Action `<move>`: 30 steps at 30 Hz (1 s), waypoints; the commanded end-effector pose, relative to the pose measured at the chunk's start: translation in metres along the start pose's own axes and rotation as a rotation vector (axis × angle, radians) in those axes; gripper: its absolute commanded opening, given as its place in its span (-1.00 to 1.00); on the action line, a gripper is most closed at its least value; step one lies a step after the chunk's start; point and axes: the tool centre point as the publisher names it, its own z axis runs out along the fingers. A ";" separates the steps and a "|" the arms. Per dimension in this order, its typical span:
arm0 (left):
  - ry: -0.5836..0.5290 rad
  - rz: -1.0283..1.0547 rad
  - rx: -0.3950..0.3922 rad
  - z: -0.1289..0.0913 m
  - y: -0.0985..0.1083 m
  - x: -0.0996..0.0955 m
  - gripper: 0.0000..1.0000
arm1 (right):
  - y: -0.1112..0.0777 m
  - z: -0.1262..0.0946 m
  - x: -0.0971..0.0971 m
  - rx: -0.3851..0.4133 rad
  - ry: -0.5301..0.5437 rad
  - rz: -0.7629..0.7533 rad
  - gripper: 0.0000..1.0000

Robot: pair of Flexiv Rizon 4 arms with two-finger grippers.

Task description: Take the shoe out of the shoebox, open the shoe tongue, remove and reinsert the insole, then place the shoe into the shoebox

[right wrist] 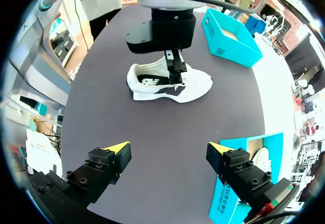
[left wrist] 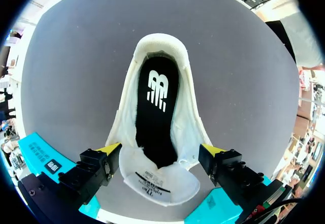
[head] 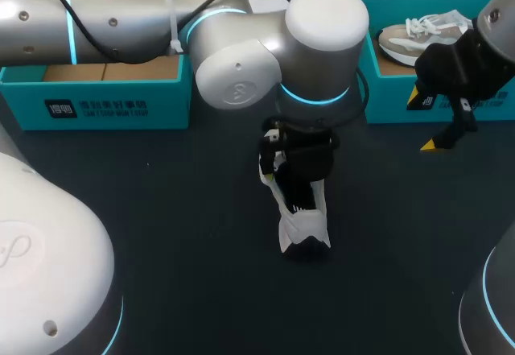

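Table (head: 161, 210): dark top carrying both shoeboxes along the far edge and one shoe in the middle.
Left arm (head: 121, 17): comes in from the far left and reaches across to the middle, with its wrist pointing straight down over the shoe.
Right arm (head: 503, 21): enters at the far right and hangs above the table in front of the right shoebox.
Left shoebox (head: 96, 101): teal, at the far left, showing a brown cardboard inside.
Right shoebox (head: 386, 89): teal, at the far right, with a second shoe (head: 418, 37), grey and white with white laces, lying in it.
Shoe (head: 302, 226): white, out of the box, upright on its sole mid-table with the heel toward the near edge.
Insole (left wrist: 157, 112): black, lying inside the shoe and seen through the wide opening.
Tongue (left wrist: 160, 183): folded forward out of the opening, directly under the left gripper.
Left gripper (left wrist: 160, 150): fingers spread wide, straddling the shoe at the tongue, with the yellow tips just beside its two sides.
Right gripper (right wrist: 170, 150): fingers spread apart, holding nothing, and well apart from the shoe.
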 end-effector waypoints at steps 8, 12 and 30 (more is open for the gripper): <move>-0.019 0.006 0.019 -0.027 0.020 0.018 1.00 | 0.000 0.001 0.001 0.002 -0.002 0.000 1.00; -0.020 -0.004 0.004 -0.037 0.031 0.024 0.88 | 0.000 0.001 0.001 0.002 -0.002 0.000 1.00; -0.017 0.003 0.002 -0.036 0.063 0.016 -0.41 | 0.000 0.001 0.001 0.002 -0.002 0.000 1.00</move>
